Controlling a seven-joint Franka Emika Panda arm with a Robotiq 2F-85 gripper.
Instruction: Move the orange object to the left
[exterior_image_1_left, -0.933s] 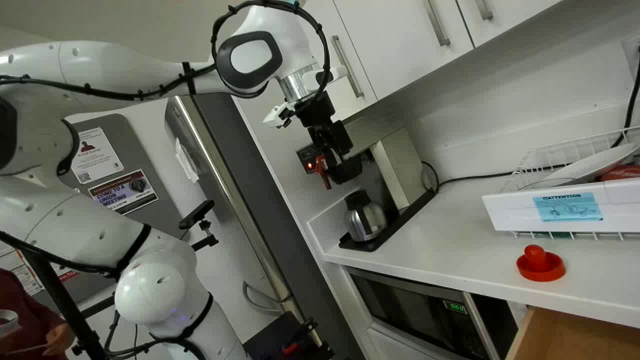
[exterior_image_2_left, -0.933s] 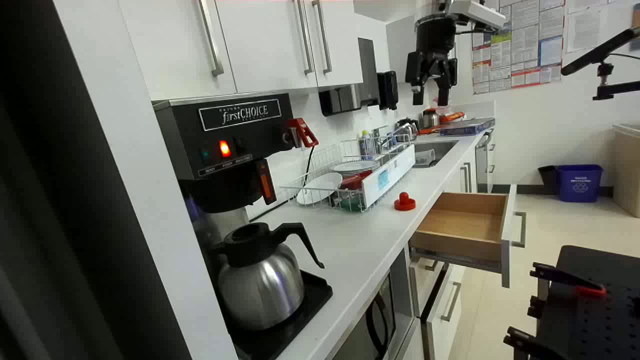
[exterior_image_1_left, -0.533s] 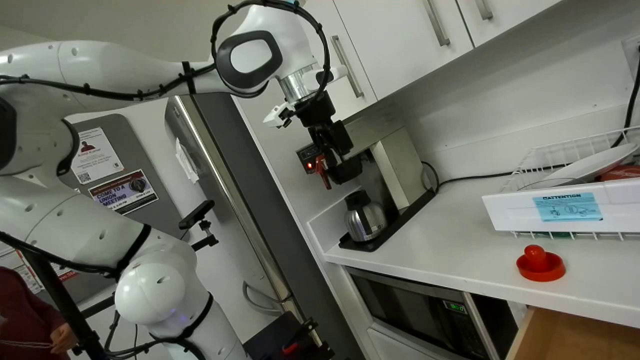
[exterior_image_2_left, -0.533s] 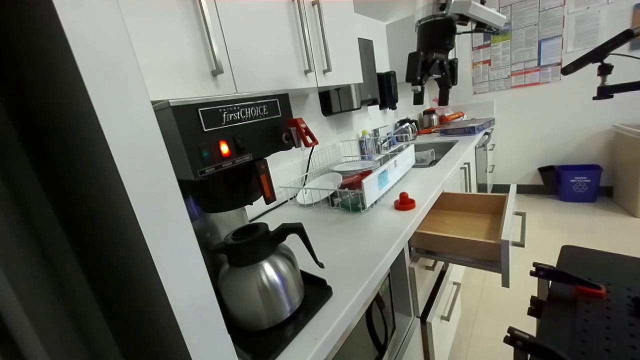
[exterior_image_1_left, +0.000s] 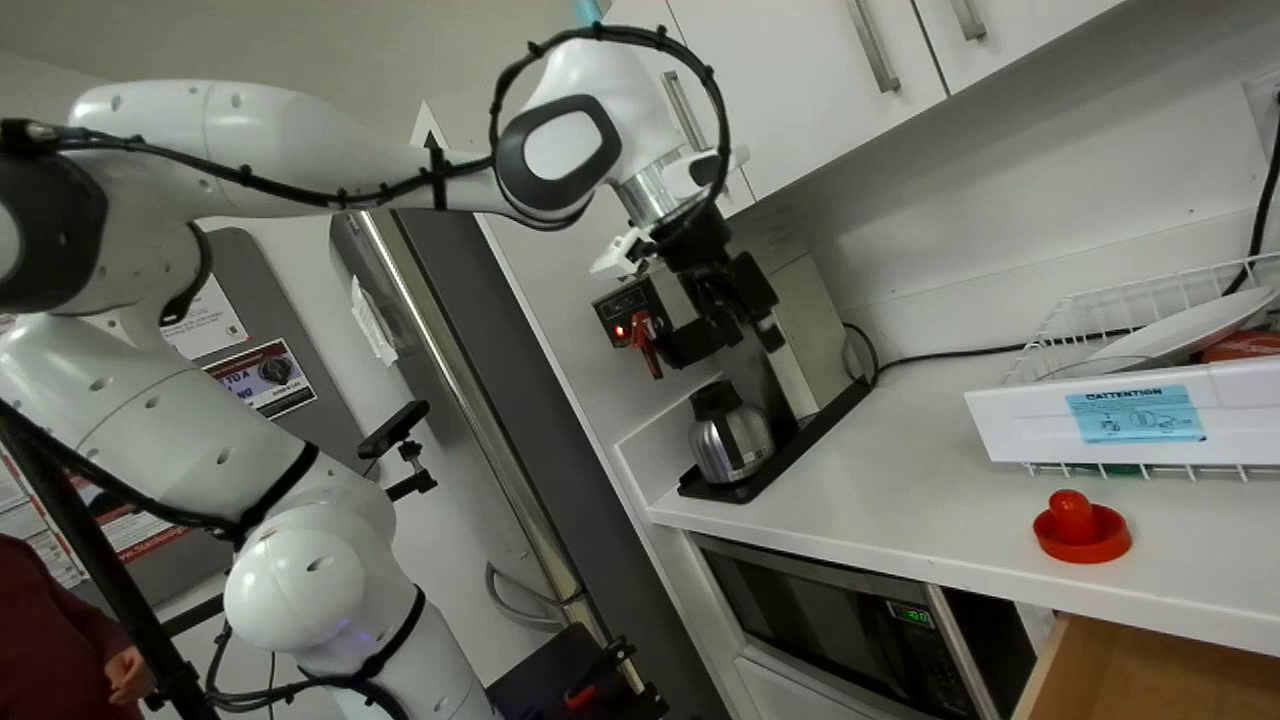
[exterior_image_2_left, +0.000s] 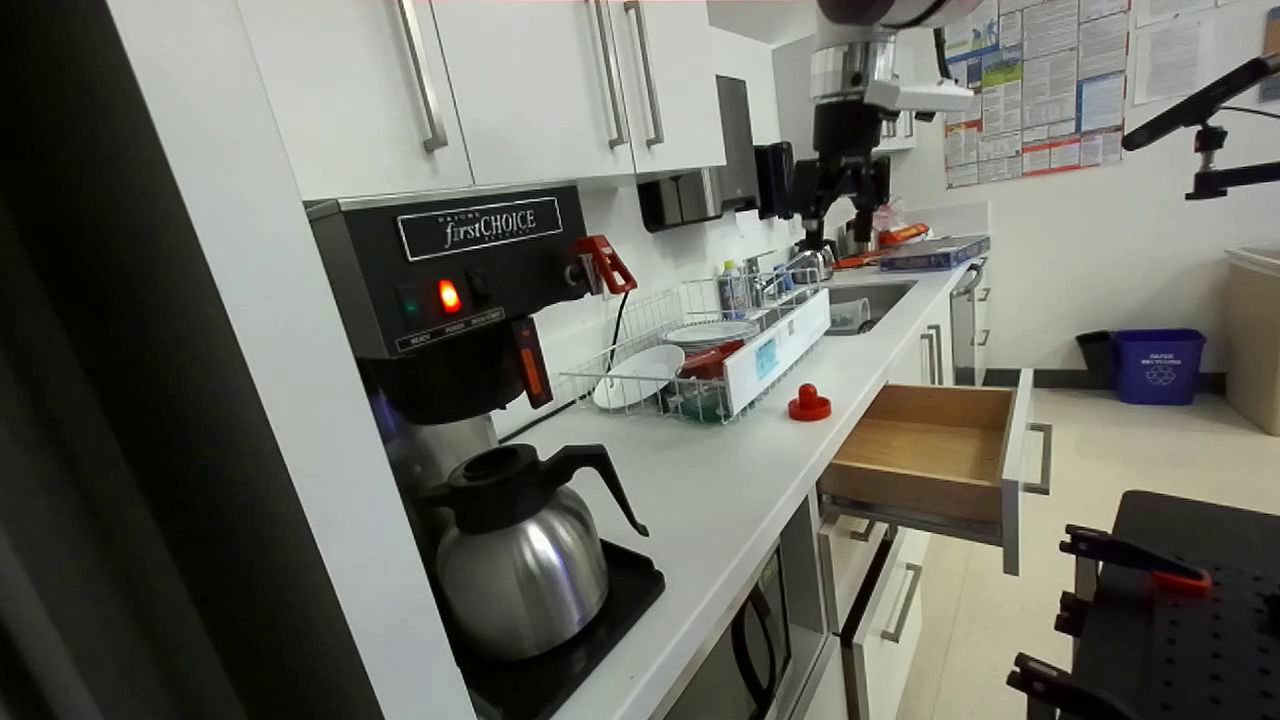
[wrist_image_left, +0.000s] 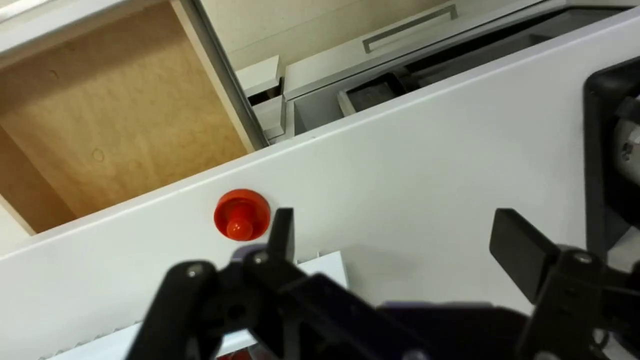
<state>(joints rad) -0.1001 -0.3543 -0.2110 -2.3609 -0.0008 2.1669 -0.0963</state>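
The orange object is a small, round, low red-orange dish with a knob in its middle. It stands on the white counter in both exterior views (exterior_image_1_left: 1098, 546) (exterior_image_2_left: 809, 408), beside the dish rack. In the wrist view the orange object (wrist_image_left: 255, 210) lies left of the left fingertip. My gripper (wrist_image_left: 395, 215) is open, with nothing between its fingers. It hangs well above the counter, apart from the orange object, and shows in both exterior views (exterior_image_1_left: 752, 336) (exterior_image_2_left: 838, 238). Nothing hides the orange object.
The white counter (exterior_image_1_left: 930, 520) carries a dish rack (exterior_image_2_left: 778, 350) with plates and a coffee machine (exterior_image_2_left: 450, 270) with a steel carafe (exterior_image_2_left: 525, 570). An open wooden drawer (wrist_image_left: 125, 115) juts out below the counter edge near the orange object. White cabinets (exterior_image_1_left: 800, 80) hang above.
The arm has moved: my gripper is lower and further right in an exterior view, lower and slightly left in another. The gripper stays open. The orange object has not moved.
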